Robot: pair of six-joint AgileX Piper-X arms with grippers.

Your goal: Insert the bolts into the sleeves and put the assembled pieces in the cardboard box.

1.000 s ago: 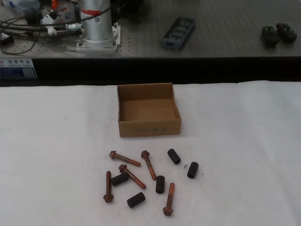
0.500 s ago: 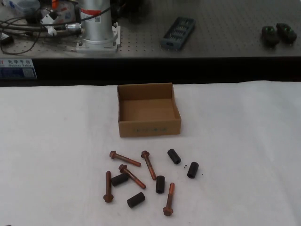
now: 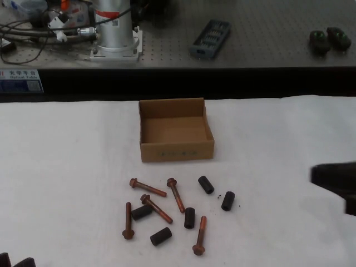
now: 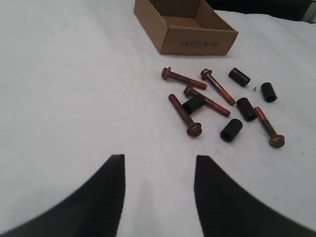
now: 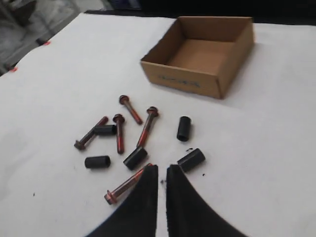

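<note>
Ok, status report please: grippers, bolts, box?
Left gripper open, empty. Right gripper shut, empty. Five bolts, five sleeves loose, none in cardboard box. Nothing in the way.

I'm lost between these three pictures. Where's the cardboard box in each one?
High view: box in the middle, just behind the bolts.
Left wrist view: box beyond the bolts, printed wall facing them.
Right wrist view: box beyond the bolts.
Shared landmark: the scattered bolts.
</note>
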